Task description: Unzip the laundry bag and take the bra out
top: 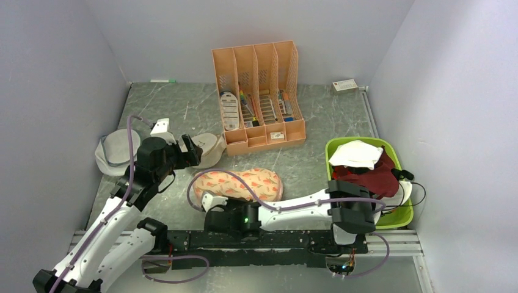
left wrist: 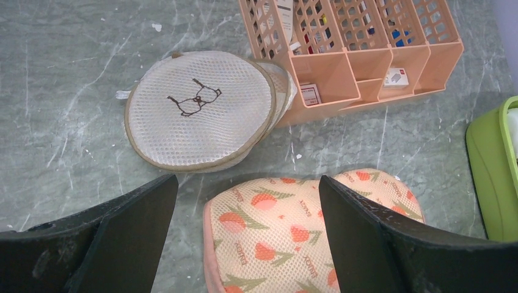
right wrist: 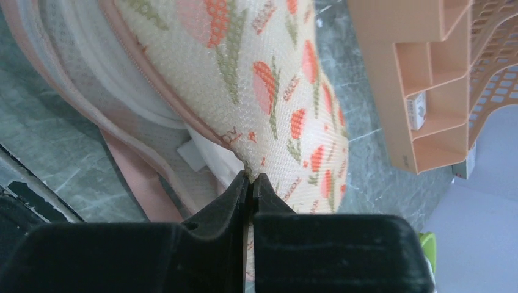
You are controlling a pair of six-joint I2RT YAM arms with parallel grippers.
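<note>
Pinching the edge of the laundry bag (right wrist: pixel 275 91), the right gripper (right wrist: pixel 251 178) has its fingers pressed together right on the zip (right wrist: pixel 160 90). Whether they hold the slider itself or only a fold of fabric is too small to tell in the wrist view. The bag lies flat on the table (top: pixel 183 110), in front of the peach organiser (top: pixel 223 67) and just beside the round beige pouch (left wrist: pixel 198 110). Along the seam it already gapes, showing pale mesh and something white inside.

The left gripper (left wrist: pixel 244 183) hangs by the round beige pouch, behind and left of the bag, with its jaws spread wide, gripping nothing, so nothing pins the bag down. That is the main risk: a pull along the zip may drag the whole light case across the table instead of running the slider. A grip on fabric alone would slip off, or bunch the mesh into the teeth and jam them. If the left arm descends to brace (a sensible move), it could land on the pouch instead, since the two sit so close.
</note>
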